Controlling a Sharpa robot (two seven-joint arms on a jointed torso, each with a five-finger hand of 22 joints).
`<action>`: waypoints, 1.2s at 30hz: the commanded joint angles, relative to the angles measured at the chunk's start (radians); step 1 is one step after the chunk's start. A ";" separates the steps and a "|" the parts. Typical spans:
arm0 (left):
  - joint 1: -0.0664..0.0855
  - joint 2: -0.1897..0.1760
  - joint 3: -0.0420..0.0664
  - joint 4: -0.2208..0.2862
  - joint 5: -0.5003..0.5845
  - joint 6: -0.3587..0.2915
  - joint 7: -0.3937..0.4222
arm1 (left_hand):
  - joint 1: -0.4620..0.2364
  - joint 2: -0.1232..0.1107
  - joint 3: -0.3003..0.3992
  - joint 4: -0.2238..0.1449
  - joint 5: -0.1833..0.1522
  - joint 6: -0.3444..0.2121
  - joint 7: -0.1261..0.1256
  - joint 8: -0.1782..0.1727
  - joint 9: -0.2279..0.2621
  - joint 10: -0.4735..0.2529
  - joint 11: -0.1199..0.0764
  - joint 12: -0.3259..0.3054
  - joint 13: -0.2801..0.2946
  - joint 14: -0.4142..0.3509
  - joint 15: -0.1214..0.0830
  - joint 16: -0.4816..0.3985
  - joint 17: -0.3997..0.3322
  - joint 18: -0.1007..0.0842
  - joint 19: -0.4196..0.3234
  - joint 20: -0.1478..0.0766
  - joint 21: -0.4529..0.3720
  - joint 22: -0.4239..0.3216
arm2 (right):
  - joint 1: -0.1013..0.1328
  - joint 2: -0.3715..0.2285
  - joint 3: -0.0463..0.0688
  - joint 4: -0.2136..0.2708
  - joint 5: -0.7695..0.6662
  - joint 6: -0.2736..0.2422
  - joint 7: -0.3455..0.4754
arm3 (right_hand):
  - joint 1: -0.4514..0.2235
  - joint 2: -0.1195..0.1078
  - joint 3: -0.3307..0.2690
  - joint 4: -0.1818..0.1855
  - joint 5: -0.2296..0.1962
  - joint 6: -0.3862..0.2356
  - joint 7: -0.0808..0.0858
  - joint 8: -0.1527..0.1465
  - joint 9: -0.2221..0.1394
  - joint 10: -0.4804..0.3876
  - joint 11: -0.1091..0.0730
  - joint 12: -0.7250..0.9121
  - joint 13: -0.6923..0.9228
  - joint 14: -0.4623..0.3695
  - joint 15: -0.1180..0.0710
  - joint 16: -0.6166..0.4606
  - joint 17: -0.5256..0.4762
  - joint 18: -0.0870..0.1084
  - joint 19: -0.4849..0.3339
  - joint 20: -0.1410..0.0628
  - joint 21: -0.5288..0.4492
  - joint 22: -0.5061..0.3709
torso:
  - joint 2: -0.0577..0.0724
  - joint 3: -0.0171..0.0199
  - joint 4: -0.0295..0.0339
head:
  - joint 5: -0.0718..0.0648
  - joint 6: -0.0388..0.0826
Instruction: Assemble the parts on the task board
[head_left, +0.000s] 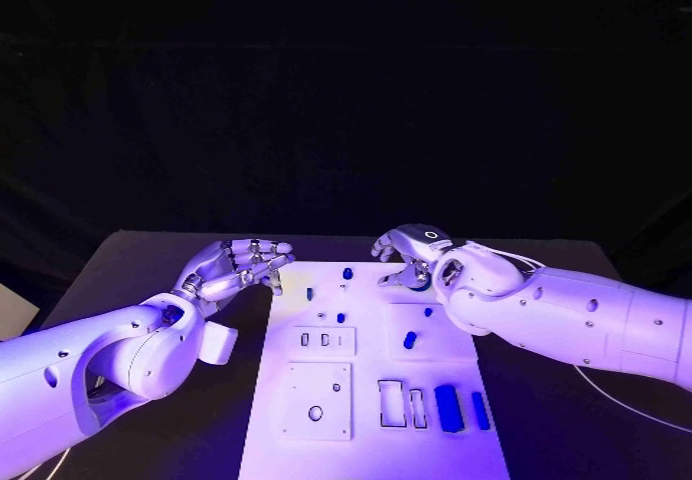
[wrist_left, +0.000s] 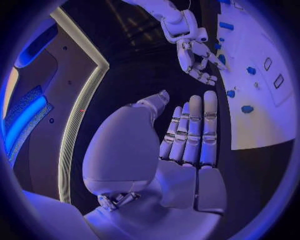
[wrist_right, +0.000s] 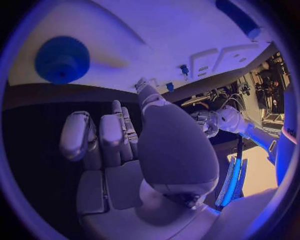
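Blue parts (head_left: 449, 407) lie loose along the near end of the white task board (head_left: 368, 450), a few small ones stand toward its far end, so I judge most assembly remains. My left hand (head_left: 235, 266) hovers off the board's far left corner, fingers apart, holding nothing; my right hand (head_left: 411, 252) hangs over its far end, equally bare.

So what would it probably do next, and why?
Probably lower the right hand onto the round blue part just beneath it at the far end of the task board. Both hands hold nothing, with the left hand off the board's edge, and blue parts lie loose on the board.
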 joint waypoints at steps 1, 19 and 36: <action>0.002 0.000 0.001 0.002 0.008 0.018 0.006 | 0.005 0.002 0.005 0.002 0.001 -0.006 -0.003 -0.007 0.002 -0.003 0.000 -0.005 -0.001 -0.004 0.000 0.005 -0.001 0.014 -0.006 0.000 0.006 0.001 | 0.009 -0.048 0.003 0.042 0.079 -0.020 0.016 | 0.019 0.005 0.001 0.010 0.010 0.014 0.002 -0.002 0.003 0.037 -0.007 0.012 0.009 0.002 -0.010 0.005 0.010 0.013 0.017 -0.005 0.017 0.023 | -0.006 0.0022 -0.0116 | 0.000 0.002; 0.002 -0.002 0.001 -0.001 0.012 0.024 0.004 | 0.005 0.002 0.005 0.002 0.001 -0.006 -0.003 -0.007 0.002 -0.003 0.000 -0.005 -0.001 -0.004 0.000 0.005 -0.001 0.014 -0.006 0.000 0.006 0.001 | 0.031 -0.165 0.008 0.007 0.340 0.146 0.016 | 0.015 -0.004 -0.027 0.092 0.088 -0.036 0.008 0.113 0.053 0.462 -0.019 1.474 1.429 0.097 -0.014 0.304 0.515 -0.064 0.187 -0.011 0.285 0.360 | -0.011 0.0136 -0.0249 | -0.001 -0.005; 0.001 0.002 0.001 -0.008 0.012 0.028 0.001 | 0.005 0.002 0.007 0.001 0.001 -0.005 -0.005 -0.006 0.002 -0.003 -0.001 -0.004 -0.001 -0.004 0.000 0.005 -0.002 0.014 -0.008 0.000 0.009 0.003 | 0.014 -0.090 0.006 -0.051 0.325 0.173 -0.007 | 0.002 0.008 -0.040 0.094 0.085 -0.057 0.015 0.126 0.053 0.482 -0.011 1.497 1.454 0.114 -0.005 0.338 0.607 -0.070 0.200 -0.002 0.302 0.381 | -0.012 0.0120 -0.0233 | 0.006 -0.016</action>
